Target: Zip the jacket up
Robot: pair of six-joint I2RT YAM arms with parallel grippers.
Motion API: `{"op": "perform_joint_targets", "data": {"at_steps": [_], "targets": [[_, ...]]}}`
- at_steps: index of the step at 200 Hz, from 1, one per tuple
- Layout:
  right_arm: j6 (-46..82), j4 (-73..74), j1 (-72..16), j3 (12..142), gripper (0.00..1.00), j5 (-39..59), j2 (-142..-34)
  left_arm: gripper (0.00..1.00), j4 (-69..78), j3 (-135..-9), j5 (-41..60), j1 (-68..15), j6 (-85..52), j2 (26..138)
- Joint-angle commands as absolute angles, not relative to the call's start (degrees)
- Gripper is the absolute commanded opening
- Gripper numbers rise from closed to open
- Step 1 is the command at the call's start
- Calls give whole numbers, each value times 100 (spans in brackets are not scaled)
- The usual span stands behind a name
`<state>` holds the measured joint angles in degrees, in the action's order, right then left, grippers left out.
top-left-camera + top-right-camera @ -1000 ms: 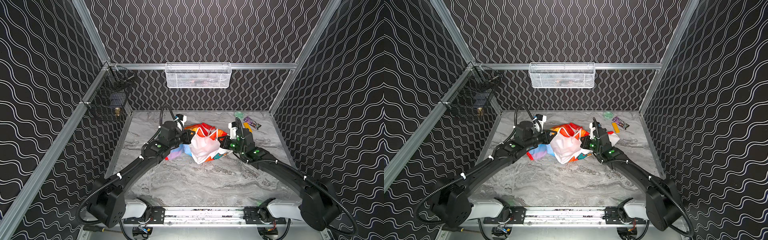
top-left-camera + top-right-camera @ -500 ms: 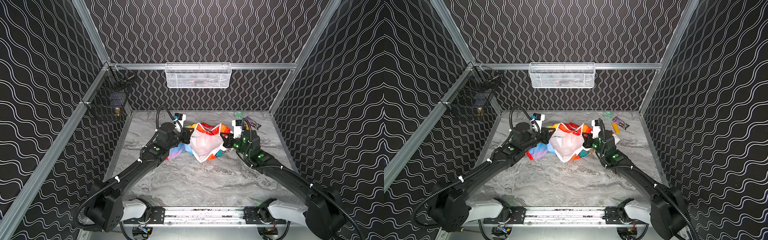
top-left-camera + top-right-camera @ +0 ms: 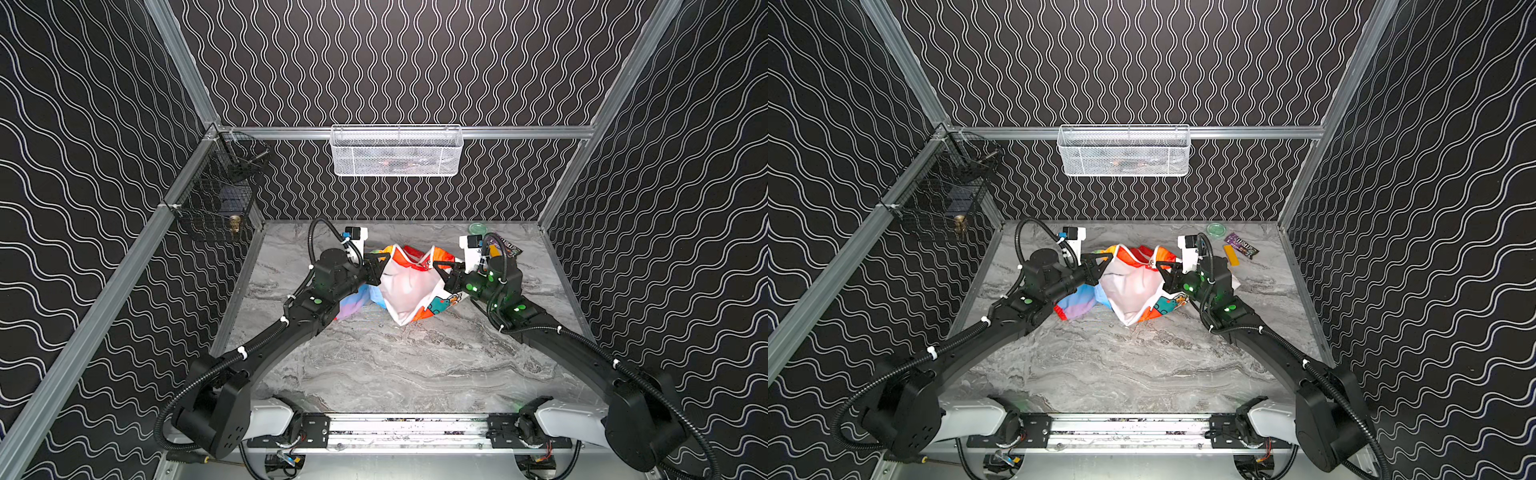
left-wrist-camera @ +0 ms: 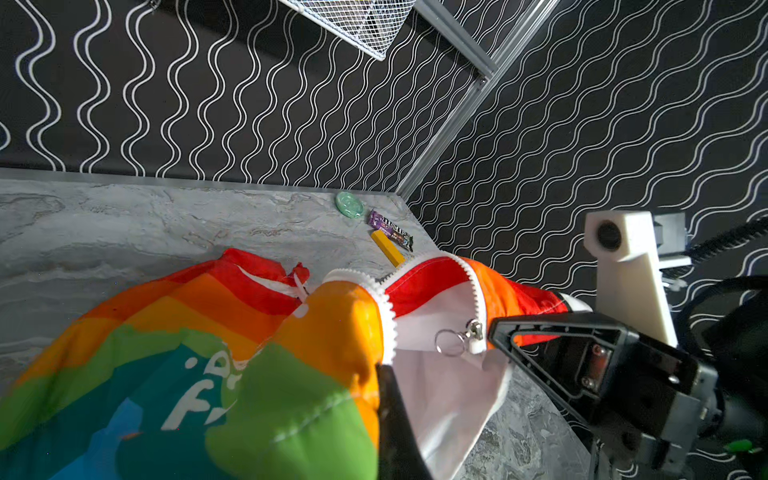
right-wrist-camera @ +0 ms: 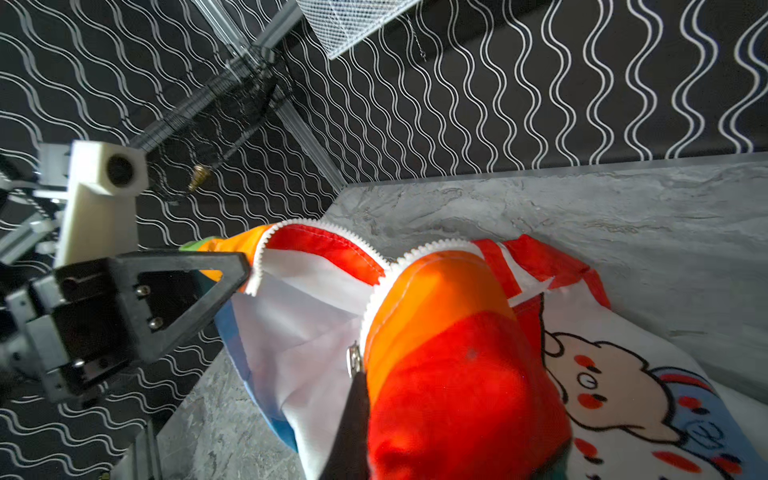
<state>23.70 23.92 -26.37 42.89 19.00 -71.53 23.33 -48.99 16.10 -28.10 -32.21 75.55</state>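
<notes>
A grey marble-patterned tabletop [image 3: 395,365] fills the floor of a booth walled in black panels with white wavy lines [image 3: 395,62]. An aluminium rail [image 3: 519,132] runs across the far wall, and a white wire-mesh basket [image 3: 397,151] hangs from its middle; something dark and reddish lies inside, too blurred to name. On the left wall, towards the far corner, hangs a black wire basket [image 3: 220,195] holding a small brass piece [image 3: 235,223]. At the far right of the table lies a round pale-green disc [image 3: 1216,228]. Just nearer and to its right is a purple snack wrapper [image 3: 1241,245], with a short yellow bar [image 3: 1231,254] just beside it on its near left.
</notes>
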Motion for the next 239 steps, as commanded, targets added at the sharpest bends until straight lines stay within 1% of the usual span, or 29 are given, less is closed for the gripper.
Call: {"op": "perform_joint_targets", "data": {"at_steps": [1, 30, 71, 125, 165, 239], "targets": [[2794, 3845, -2610, 4013, 0, 2307, -7059, 0, 3098, -4801, 1814, -2797, -3516, 7574], [2830, 4006, -2597, 4072, 0, 2576, -7102, 0, 3763, -4548, 1820, -2799, -3730, 7585], [3281, 5498, -2576, 3604, 0, 2955, -7100, 0, 4892, -4412, 1818, -2804, -4159, 7861], [3736, 6859, -2559, 3472, 0, 3376, -7409, 0, 6135, -4568, 1847, -2800, -4693, 8521], [3943, 7234, -2552, 3638, 0, 3481, -7795, 0, 6385, -4723, 1890, -2917, -4753, 8689], [4279, 7871, -2556, 3738, 0, 3240, -8317, 0, 6721, -4728, 1485, -3412, -4638, 8749]]}}
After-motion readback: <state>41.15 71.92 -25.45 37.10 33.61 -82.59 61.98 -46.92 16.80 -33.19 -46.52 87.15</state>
